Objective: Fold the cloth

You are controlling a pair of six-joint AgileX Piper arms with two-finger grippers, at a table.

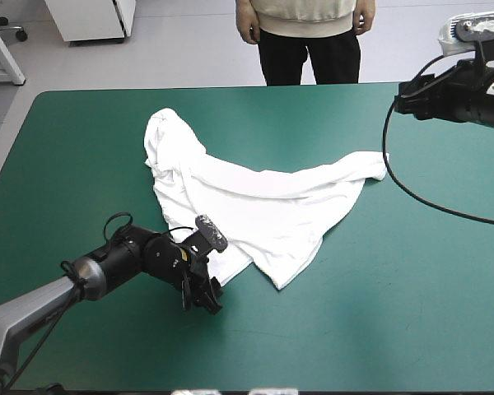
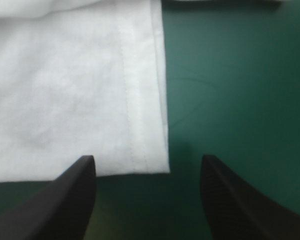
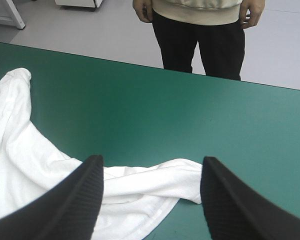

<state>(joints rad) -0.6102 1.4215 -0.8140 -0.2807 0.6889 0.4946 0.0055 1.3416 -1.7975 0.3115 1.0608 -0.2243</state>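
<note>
The white T-shirt [image 1: 255, 197] lies rumpled and partly spread across the middle of the teal-green table. My left gripper [image 1: 204, 298] is low over the cover by the shirt's near corner, open. In the left wrist view a hemmed corner of the T-shirt [image 2: 75, 90] lies just ahead of the left gripper [image 2: 147, 175], nothing between the fingers. My right gripper [image 1: 405, 97] hangs raised over the far right of the table, open. From its wrist view the T-shirt [image 3: 50, 175] stretches below the right gripper [image 3: 151, 172], a thin corner reaching toward the right edge.
Bare teal-green cover [image 1: 395, 296] surrounds the shirt on all sides, widest at the near right and the left. A black cable loops down from the right wrist over the table's right side.
</note>
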